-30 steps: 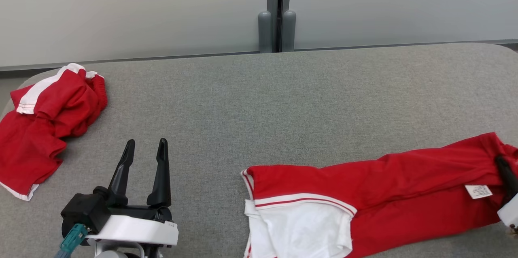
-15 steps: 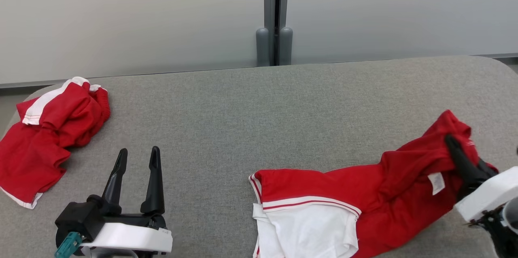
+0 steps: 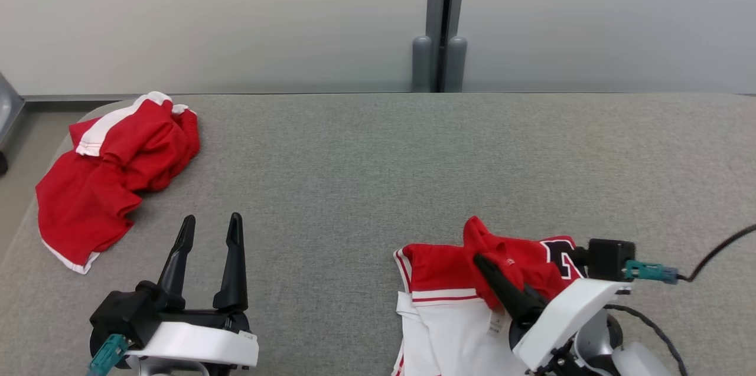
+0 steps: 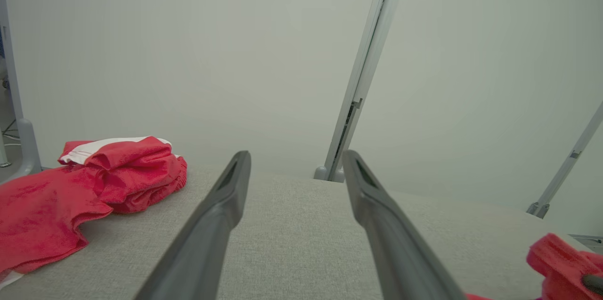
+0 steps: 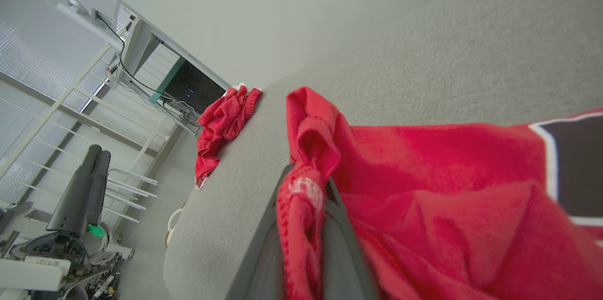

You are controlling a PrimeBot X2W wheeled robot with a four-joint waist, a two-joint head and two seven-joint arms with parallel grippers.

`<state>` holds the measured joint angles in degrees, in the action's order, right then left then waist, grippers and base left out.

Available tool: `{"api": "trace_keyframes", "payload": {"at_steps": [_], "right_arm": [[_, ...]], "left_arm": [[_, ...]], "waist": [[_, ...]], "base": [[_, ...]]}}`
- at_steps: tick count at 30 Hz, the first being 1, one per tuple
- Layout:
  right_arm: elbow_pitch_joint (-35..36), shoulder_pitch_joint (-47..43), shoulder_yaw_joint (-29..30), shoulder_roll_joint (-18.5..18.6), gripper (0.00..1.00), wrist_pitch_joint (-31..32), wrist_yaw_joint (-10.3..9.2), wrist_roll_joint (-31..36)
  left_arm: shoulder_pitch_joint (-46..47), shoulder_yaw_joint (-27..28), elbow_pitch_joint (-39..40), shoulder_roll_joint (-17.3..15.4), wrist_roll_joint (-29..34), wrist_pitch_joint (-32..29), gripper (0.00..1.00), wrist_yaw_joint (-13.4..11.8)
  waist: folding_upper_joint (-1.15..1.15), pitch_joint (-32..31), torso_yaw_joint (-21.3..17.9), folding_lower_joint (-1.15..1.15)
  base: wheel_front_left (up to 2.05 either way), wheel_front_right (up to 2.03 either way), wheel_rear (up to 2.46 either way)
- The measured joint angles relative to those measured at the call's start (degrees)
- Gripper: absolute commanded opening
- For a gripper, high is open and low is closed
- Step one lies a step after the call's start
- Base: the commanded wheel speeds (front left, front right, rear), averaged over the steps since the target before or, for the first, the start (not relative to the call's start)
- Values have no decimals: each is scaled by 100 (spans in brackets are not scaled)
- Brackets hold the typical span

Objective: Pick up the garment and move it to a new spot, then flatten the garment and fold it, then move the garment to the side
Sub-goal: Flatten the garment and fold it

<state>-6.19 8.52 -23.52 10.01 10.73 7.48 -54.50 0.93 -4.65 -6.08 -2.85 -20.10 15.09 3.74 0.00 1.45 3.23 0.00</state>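
Fold in hand: right gripper (image 3: pixel 481 261) clamped on an edge of the red-and-white jersey garment (image 3: pixel 437 264), doubled over itself; left gripper (image 3: pixel 211 221) spread wide, idle; next, lay that flap flat.

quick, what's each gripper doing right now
left gripper: open, holding nothing
right gripper: shut on the red garment

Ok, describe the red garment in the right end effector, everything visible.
The garment is soft red knit with a white panel, striped trim, a black letter patch and a small white label. One red fold is pinched up in the shut right end effector; the rest lies bunched on the grey table.
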Motion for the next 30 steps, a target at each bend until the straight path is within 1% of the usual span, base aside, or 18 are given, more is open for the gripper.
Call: {"api": "trace_keyframes", "payload": {"at_steps": [8, 11, 14, 15, 16, 17, 20, 23, 27, 30], "right_arm": [[-1159, 393, -530, -403, 0, -101, -1, 24], [-1577, 566, -769, -532, 0, -169, 0, -53], [-1779, 654, -939, -597, 0, -257, 0, -142], [-1835, 687, -987, -610, 33, -283, 0, -166], [-1875, 715, -1040, -619, 56, -328, 0, -197], [-1890, 744, -1087, -627, 100, -364, 0, -236], [-1813, 825, -1193, -648, 100, -502, 0, -334], [-1503, 888, -1163, -559, 100, -676, 0, -446], [-859, 878, -976, -130, 100, -918, 0, -491], [-439, 793, -605, 290, 100, -1183, 0, -355]], "left_arm": [[66, -20, -80, 1, -1, 0, 100, 22], [81, -26, -93, 3, -1, 0, 100, 24], [91, -23, -110, 3, -9, 0, 100, 24], [96, -19, -110, 2, -9, 0, 100, 22], [101, -18, -110, 3, -10, 0, 100, 21], [102, -14, -110, 3, -10, 0, 100, 21], [103, 7, -110, 2, -10, 0, 100, 14], [101, 26, -109, 4, -9, 0, 100, 2], [84, 64, -96, 5, -5, 0, 100, -10], [58, 81, -76, 2, -5, 0, 100, -12]], "waist": [[0, 88, 404, 0], [0, 156, 510, 0], [0, 182, 528, 0], [0, 184, 524, 0], [0, 184, 517, 0], [0, 183, 506, 0], [0, 175, 452, 0], [0, 138, 376, 0], [0, 70, 249, 0], [0, 24, 151, 0]], "base": [[0, 0, 0], [0, 0, 0], [0, 0, 0], [0, 0, 0], [0, 0, 0], [0, 0, 0], [0, 0, 0], [0, 0, 0], [0, 0, 0], [0, 0, 0]]}}
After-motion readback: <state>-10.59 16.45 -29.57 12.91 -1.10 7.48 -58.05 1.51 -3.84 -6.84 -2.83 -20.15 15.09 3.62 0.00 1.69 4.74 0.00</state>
